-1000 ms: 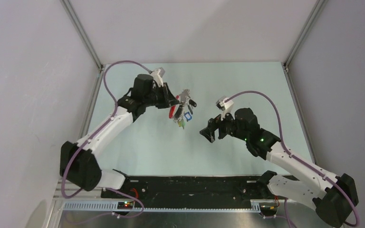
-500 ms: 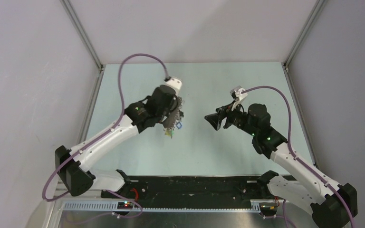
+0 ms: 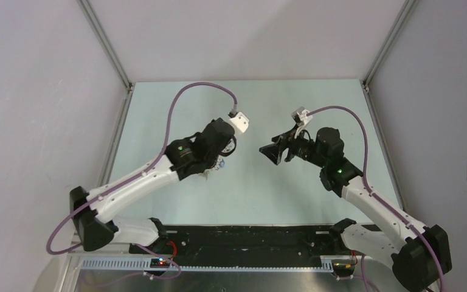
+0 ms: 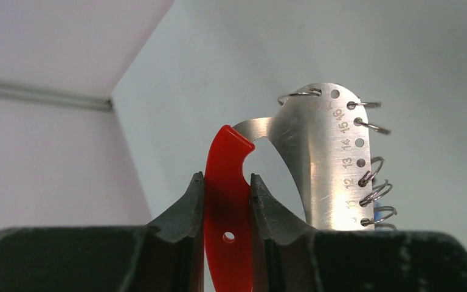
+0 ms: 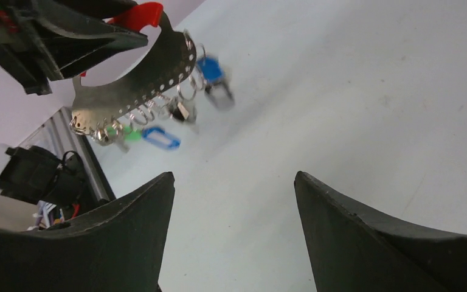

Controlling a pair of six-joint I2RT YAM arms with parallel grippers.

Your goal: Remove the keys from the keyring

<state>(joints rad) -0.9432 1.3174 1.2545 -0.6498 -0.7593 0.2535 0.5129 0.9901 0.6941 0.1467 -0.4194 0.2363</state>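
Above the middle of the pale green table point(image 3: 267, 194), the keyring point(image 4: 327, 152) is held off the surface by the left gripper point(image 4: 226, 181). Its jaws are set narrow and pressed on either side of the red plastic crescent, which stands upright between the two dark fingertips point(image 4: 190, 201). From the top of the crescent a flat silver plate, stamped with numbers and pierced by a row of holes, curves away to one side. Small wire rings point(image 4: 374, 173) are threaded through the holes along its outer edge.

In the right wrist view the keys point(image 5: 211, 68) are seen hanging from those rings below the plate – blue and green heads can be made out, the rest being blurred.

The right gripper point(image 5: 232, 182) is raised and pointed towards the keyring but kept apart from it. Its jaws are spread wide, and nothing is held between them – only the bare table is seen through the gap.
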